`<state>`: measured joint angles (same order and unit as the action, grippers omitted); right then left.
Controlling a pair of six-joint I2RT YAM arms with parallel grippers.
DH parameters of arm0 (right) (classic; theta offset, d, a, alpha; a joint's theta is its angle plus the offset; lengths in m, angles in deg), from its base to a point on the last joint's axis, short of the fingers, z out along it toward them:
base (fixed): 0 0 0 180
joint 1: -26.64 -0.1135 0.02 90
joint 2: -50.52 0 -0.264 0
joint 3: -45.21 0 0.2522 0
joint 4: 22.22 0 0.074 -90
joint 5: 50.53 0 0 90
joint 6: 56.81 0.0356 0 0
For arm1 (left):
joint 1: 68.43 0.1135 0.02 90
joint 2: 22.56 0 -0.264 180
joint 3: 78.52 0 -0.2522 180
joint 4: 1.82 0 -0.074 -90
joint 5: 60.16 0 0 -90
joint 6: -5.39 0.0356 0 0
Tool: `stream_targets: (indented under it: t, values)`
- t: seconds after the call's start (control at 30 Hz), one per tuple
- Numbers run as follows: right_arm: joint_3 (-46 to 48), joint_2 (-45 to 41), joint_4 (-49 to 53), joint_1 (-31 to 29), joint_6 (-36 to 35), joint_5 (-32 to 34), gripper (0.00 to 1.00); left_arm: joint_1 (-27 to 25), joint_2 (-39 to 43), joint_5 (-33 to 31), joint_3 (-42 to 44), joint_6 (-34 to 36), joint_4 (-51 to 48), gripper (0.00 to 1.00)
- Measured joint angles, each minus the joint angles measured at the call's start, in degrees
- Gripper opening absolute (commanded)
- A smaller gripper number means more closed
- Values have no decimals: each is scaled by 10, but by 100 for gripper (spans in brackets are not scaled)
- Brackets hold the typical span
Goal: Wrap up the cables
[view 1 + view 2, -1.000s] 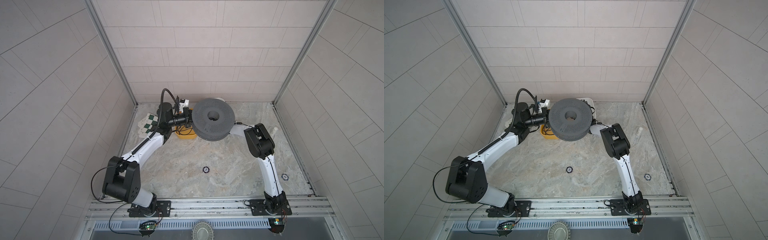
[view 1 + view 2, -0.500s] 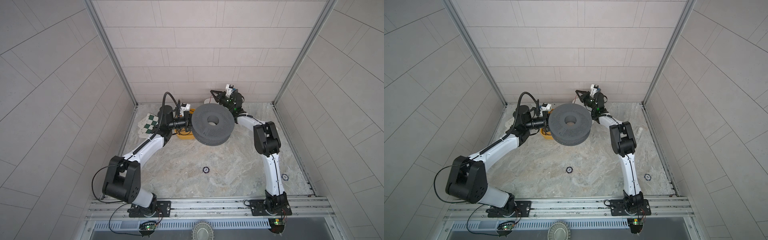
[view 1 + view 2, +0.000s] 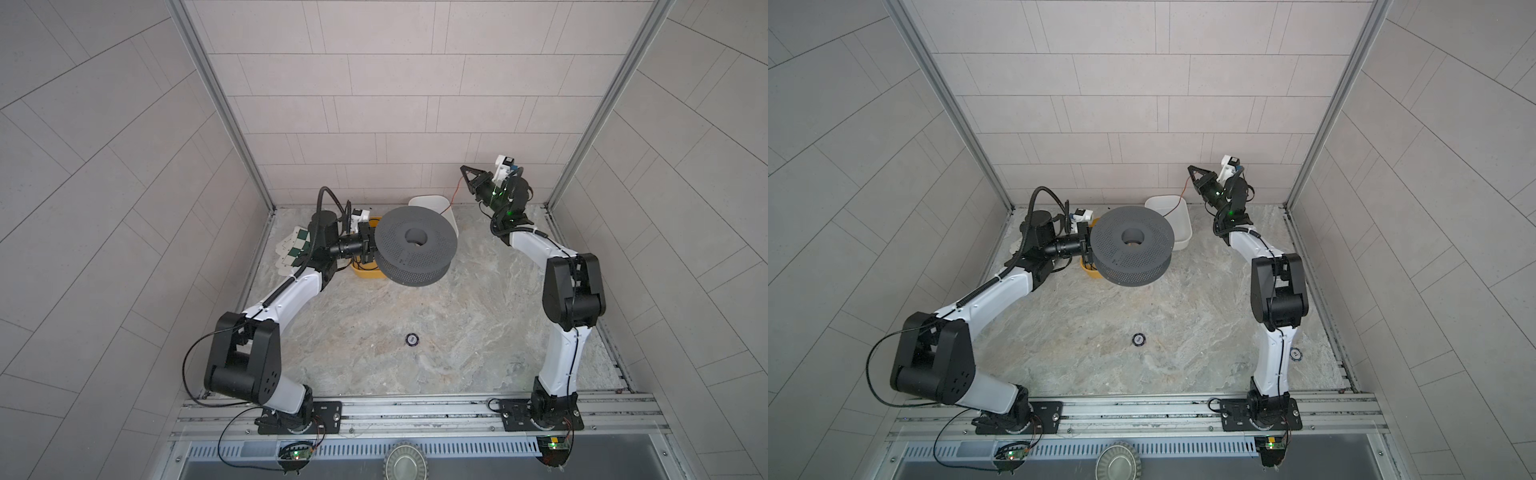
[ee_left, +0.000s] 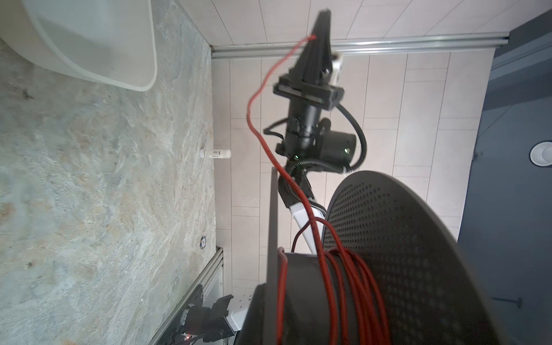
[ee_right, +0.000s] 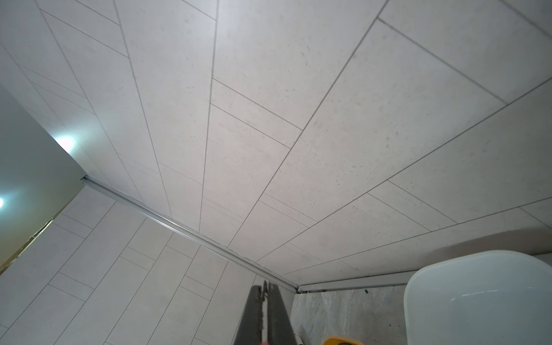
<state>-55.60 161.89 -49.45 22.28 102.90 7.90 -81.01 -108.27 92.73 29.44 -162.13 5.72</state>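
My left gripper (image 3: 368, 247) (image 3: 1087, 245) is shut on the rim of a grey perforated spool (image 3: 415, 245) (image 3: 1131, 245), held level above the floor. Several turns of the red wire (image 4: 343, 283) lie round the spool's (image 4: 403, 239) core. A loose stretch of the red wire (image 3: 455, 193) (image 3: 1181, 199) (image 4: 254, 98) rises from the spool to my right gripper (image 3: 463, 168) (image 3: 1191, 168) (image 4: 321, 27). That gripper is raised near the back wall, to the right of the spool, and shut on the wire's end. In the right wrist view the gripper (image 5: 265, 286) shows its fingers pressed together.
A white bin (image 3: 432, 203) (image 3: 1167, 203) (image 5: 478, 298) stands behind the spool by the back wall. A yellow container (image 3: 365, 274) (image 3: 1090, 272) sits under the left gripper, next to a checkered cloth (image 3: 295, 249). A small black ring (image 3: 411, 339) lies mid-floor.
My right arm has swung out from beside the spool, up and away to the back right, drawing the red wire out. The left arm and spool have hardly moved.
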Motion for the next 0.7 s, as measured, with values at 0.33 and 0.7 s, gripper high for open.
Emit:
stream_targets:
  t: [0.33,0.7]
  values:
    - [111,-183,156,-12,-160,19,0,12,-12,-49,-33,7,-49,0]
    - [95,-316,417,-127,-382,67,0,12,-40,-107,-73,35,-121,0]
